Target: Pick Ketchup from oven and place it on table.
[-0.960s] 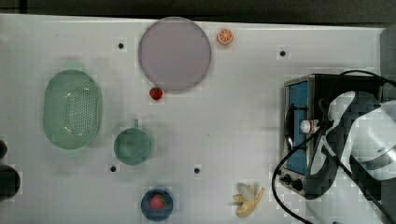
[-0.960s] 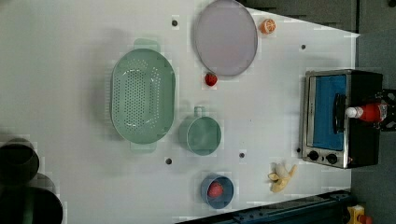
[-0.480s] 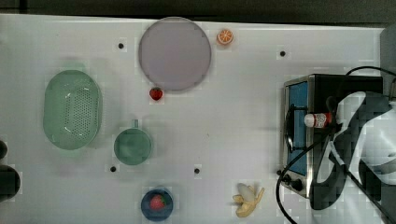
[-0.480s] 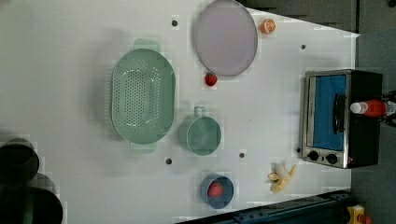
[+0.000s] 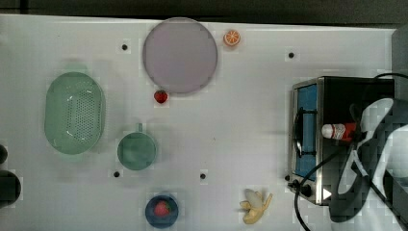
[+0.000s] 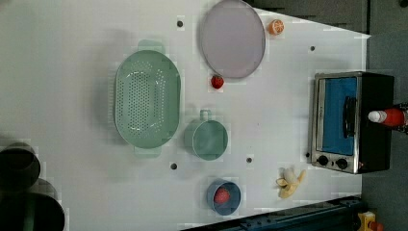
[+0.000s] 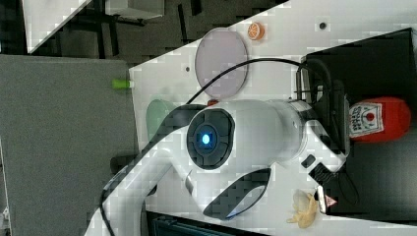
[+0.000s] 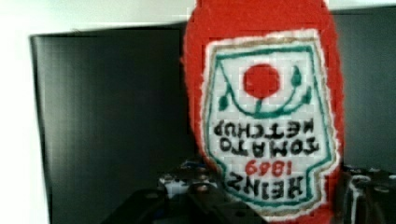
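Farthest from the pincer (image 8: 275, 200), at the top view's left end of the table (image 5: 240, 120), lies a green colander (image 5: 74, 113). A green cup (image 5: 137, 151) stands just beside the colander on the side nearer the pincer. A blue bowl (image 5: 161, 211) holding a strawberry sits toward the table's lower edge in the top view. All three are well apart from the pincer.

A loose strawberry (image 5: 160, 96) touches the rim of a lilac plate (image 5: 180, 55) about halfway across. An orange slice (image 5: 232, 37) lies just past the plate, up by the top view's far edge. A peeled banana (image 5: 255, 206) lies near the oven's front corner, closer to the pincer than the rest of the fruit.

The oven (image 5: 308, 139) stands at the top view's right end with its blue glass door shut. The pincer hangs over its black top.

The ketchup (image 5: 339, 131) is in the pincer, over the oven's top. It lies level, with its white cap pointing to the top view's left, toward the oven's front. The fingers (image 8: 187, 193) clamp the bottle from both sides at its red end, and the wrist view shows the label close up. I cannot tell whether the bottle touches the oven. The white arm (image 5: 380, 144) reaches in from the top view's right.
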Action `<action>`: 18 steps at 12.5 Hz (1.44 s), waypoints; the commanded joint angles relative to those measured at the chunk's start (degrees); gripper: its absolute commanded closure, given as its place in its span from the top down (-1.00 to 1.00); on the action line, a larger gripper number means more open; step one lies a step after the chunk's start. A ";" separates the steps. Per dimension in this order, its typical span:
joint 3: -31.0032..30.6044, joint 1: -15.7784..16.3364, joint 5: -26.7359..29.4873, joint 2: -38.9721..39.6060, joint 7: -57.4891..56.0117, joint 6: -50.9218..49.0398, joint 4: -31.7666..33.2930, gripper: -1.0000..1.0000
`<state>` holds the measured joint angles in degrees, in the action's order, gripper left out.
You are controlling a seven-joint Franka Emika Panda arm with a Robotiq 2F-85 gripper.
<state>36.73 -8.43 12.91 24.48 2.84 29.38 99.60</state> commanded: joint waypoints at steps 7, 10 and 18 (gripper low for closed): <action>-5.18 9.55 -8.84 -12.11 0.10 -19.65 -14.77 0.27; -10.19 12.37 -8.84 -14.54 0.10 -26.88 -14.42 0.27; -24.27 16.66 -8.87 -14.95 0.41 -25.45 -6.58 0.27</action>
<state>12.25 9.11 5.20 10.09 2.80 3.42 92.21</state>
